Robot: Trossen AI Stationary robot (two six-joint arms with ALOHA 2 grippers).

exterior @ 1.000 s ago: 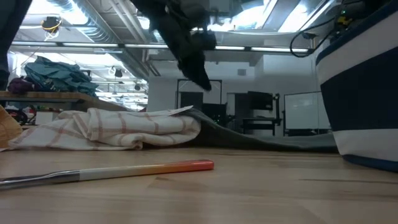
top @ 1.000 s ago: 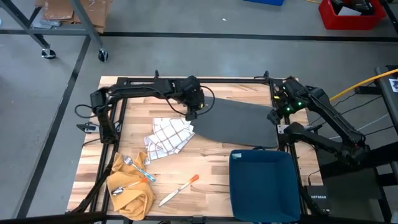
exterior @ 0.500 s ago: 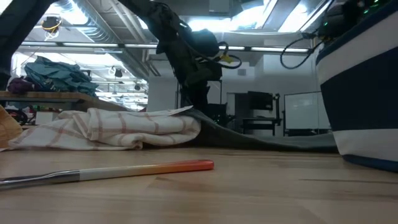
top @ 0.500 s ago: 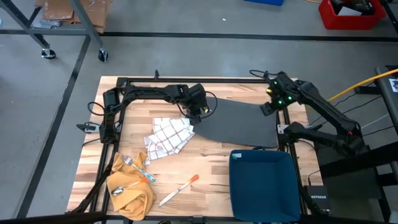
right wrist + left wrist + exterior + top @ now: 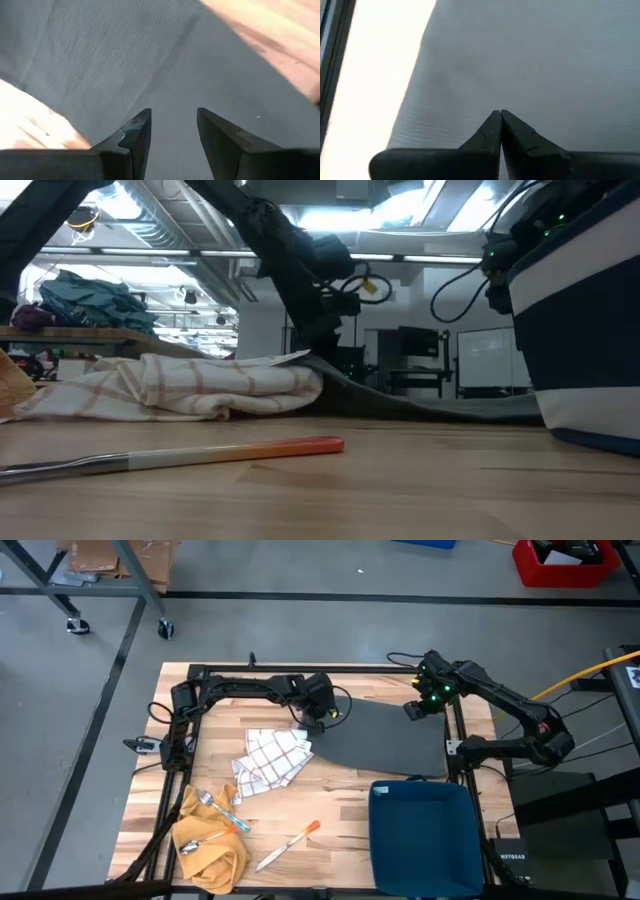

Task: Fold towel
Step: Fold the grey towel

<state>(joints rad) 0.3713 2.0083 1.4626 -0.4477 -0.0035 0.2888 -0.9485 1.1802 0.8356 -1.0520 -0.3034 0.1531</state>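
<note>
The towel [image 5: 385, 735] is dark grey and lies spread flat on the wooden table; it also fills the left wrist view [image 5: 530, 55] and shows as a low ridge in the low view [image 5: 420, 406]. My left gripper [image 5: 318, 721] [image 5: 497, 113] is shut and stands low at the towel's far-left corner. My right gripper [image 5: 414, 711] [image 5: 172, 117] is open and hangs above the towel's far-right corner [image 5: 100, 55], touching nothing. My left gripper comes from above, pointing down, with its shut fingertips [image 5: 492, 120] some way above the towel just inside its left edge [image 5: 415, 105]. No cloth shows between the fingers. The towel lies flat there.
A checked white-and-red cloth [image 5: 270, 761] [image 5: 170, 386] lies against the towel's left edge. Nearer are a yellow cloth with cutlery [image 5: 210, 840], an orange-handled tool [image 5: 288, 845] [image 5: 200, 455] and a blue bin [image 5: 425, 835] [image 5: 590, 330] at the near right.
My left gripper has come down from well above the table to the towel's far-left corner. My right arm has shifted a little toward the table's left, above the towel's far-right corner. The towel has kept still.
</note>
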